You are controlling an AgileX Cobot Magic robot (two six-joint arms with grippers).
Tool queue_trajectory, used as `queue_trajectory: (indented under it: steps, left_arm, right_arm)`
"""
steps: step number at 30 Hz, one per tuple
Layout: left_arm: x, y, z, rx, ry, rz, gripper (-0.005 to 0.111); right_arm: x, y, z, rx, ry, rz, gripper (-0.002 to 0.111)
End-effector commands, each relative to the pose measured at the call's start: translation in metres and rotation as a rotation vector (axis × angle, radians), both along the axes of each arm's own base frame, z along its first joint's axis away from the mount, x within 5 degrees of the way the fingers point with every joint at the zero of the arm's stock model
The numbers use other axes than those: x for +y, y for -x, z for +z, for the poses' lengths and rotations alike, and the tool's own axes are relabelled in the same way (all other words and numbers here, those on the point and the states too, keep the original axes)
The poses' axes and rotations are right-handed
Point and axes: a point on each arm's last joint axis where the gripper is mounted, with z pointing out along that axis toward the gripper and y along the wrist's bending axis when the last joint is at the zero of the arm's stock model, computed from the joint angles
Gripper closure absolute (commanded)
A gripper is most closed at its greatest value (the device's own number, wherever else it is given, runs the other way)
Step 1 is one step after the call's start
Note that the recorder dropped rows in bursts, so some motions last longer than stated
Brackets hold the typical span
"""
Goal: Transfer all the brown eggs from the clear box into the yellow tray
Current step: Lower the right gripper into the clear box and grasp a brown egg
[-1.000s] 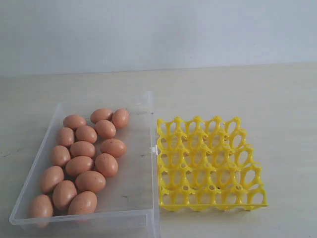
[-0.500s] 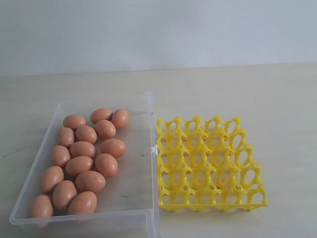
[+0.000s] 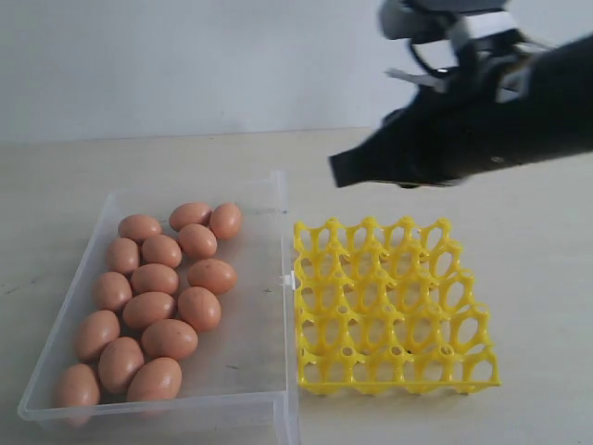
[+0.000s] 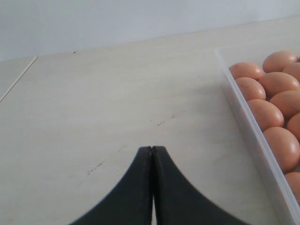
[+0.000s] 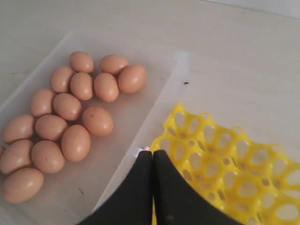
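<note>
Right gripper [image 3: 339,172] now shows above the empty tray [image 3: 398,383], tips pressed together, all eggs [image 3: 154,278] sit in the box [image 3: 250,371], so spread it before you lower onto an outer egg, clear of neighbours.

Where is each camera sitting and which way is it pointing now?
Exterior: off the arms, looking down across the table at clear box, brown eggs, yellow tray; right arm shows.
Left wrist: low, facing table beside the box; shut left jaws show.
Right wrist: high, facing down on box and tray; shut right jaws show.
Shared: all see boxed eggs.
</note>
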Motion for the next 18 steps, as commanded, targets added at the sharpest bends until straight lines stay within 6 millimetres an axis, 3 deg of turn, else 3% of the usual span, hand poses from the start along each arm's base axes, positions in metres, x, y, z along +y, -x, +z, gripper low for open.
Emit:
queue_trajectory:
  steps: [1, 6, 9, 18]
  left_arm:
    - [-0.001, 0.000, 0.002, -0.019, 0.006, -0.007, 0.107]
    - [-0.001, 0.000, 0.002, -0.019, 0.006, -0.007, 0.107]
    - [-0.001, 0.000, 0.002, -0.019, 0.006, -0.007, 0.107]
    - [-0.001, 0.000, 0.002, -0.019, 0.006, -0.007, 0.107]
  right_arm:
    - [0.052, -0.031, -0.011, 0.069, 0.132, 0.152, 0.108]
    - [0.101, -0.060, -0.032, 0.166, 0.249, 0.279, 0.107]
    - [0.123, -0.071, -0.048, 0.221, 0.303, 0.335, 0.099]
    - [0.161, -0.095, -0.085, 0.346, 0.376, 0.391, 0.051]
